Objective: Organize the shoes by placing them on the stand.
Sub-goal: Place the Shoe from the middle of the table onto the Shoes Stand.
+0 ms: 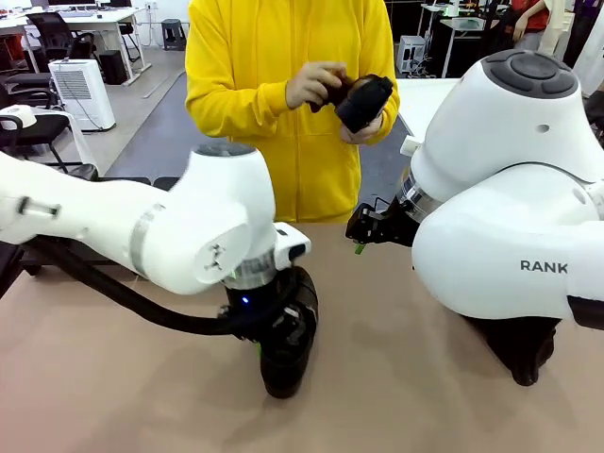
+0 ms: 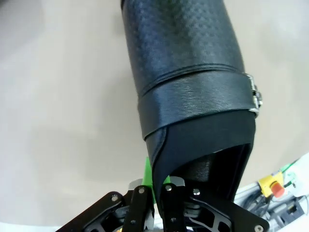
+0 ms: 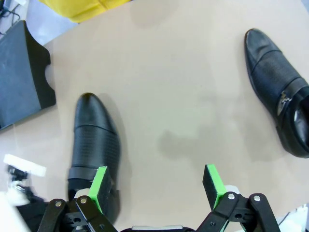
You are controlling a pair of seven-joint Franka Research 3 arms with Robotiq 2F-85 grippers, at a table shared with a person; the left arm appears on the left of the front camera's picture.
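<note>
Beyond the tan worktop (image 1: 113, 396) stands a person in a yellow sweatshirt (image 1: 255, 85), with a white boxy appliance (image 1: 82, 92) on the grey floor (image 1: 156, 113) and black office chairs (image 1: 55, 36) behind.

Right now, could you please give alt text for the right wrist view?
The right gripper, jaws open, hovers over the tan table between two black shoes: the near shoe by one green pad, the far shoe at the picture's right edge. The black stand sits top left.

Left shoe (image 3: 94, 140) and right shoe (image 3: 275, 92) well apart on table (image 3: 183, 96), stand (image 3: 19, 72) beyond left shoe, farther left
</note>
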